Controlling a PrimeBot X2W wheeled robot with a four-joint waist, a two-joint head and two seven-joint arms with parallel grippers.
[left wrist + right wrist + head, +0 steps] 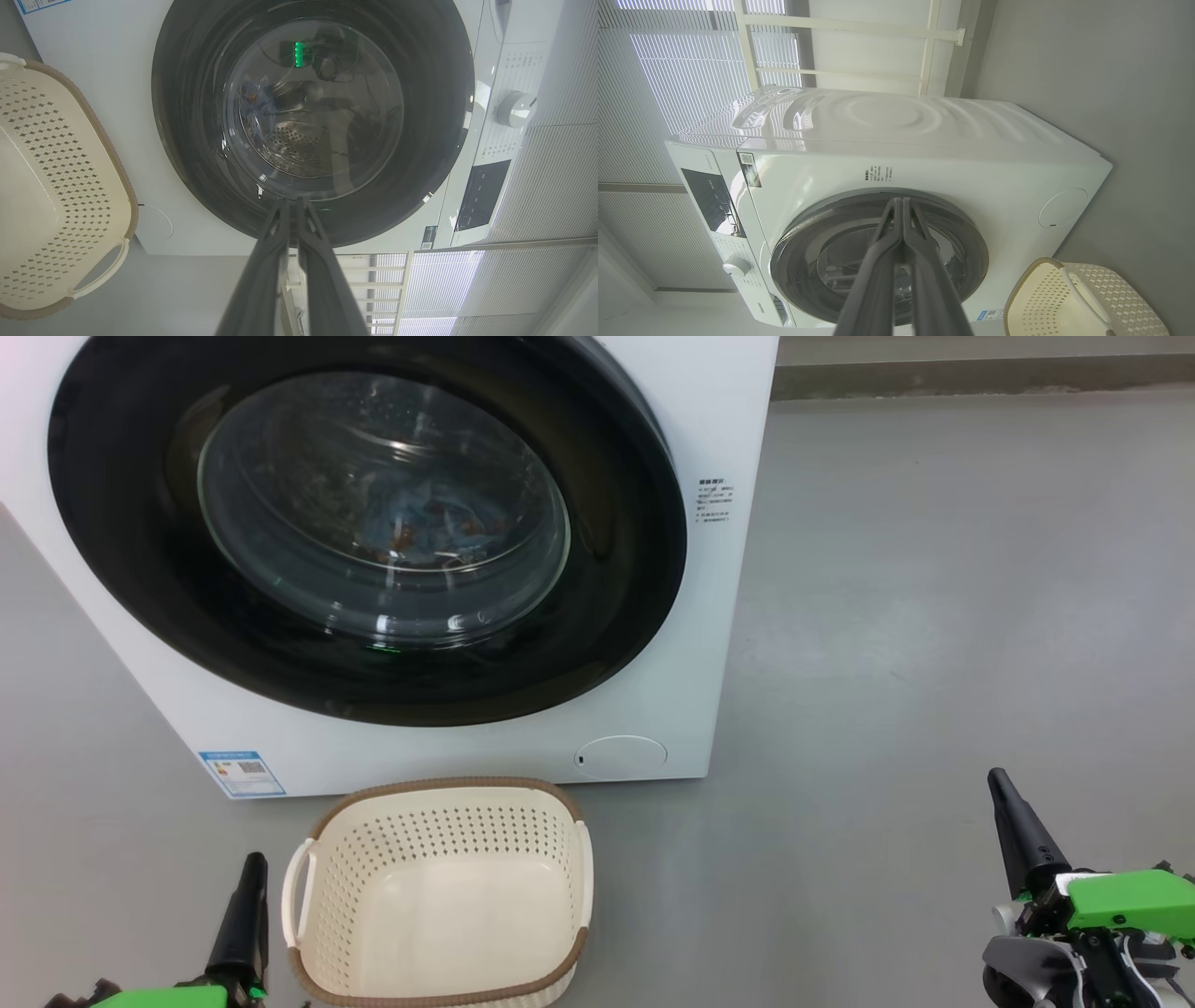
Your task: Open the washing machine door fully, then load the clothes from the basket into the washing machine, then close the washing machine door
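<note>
Left hand [248, 901]: low at the left edge of the head view, fingers pressed together, nothing held, pointing towards the machine. Just beside it to the right, the basket [439, 784] is seen on the floor [934, 616], close before the machine front, with nothing in it; its handled ends lie left and right, so its long axis is judged to run across the view. Ahead of and above the basket, the washing machine door [607, 569] is noted lying flat against the washing machine [728, 420], its glass bowl facing the robot; being round, it has no long axis. The clothes [420, 527] are visible through the glass, inside the drum. Whether the latch has caught cannot be told. Right hand [1013, 821]: well apart at the lower right, fingers likewise together and empty. The left hand is judged nearer the door. All three steps are judged done.
</note>
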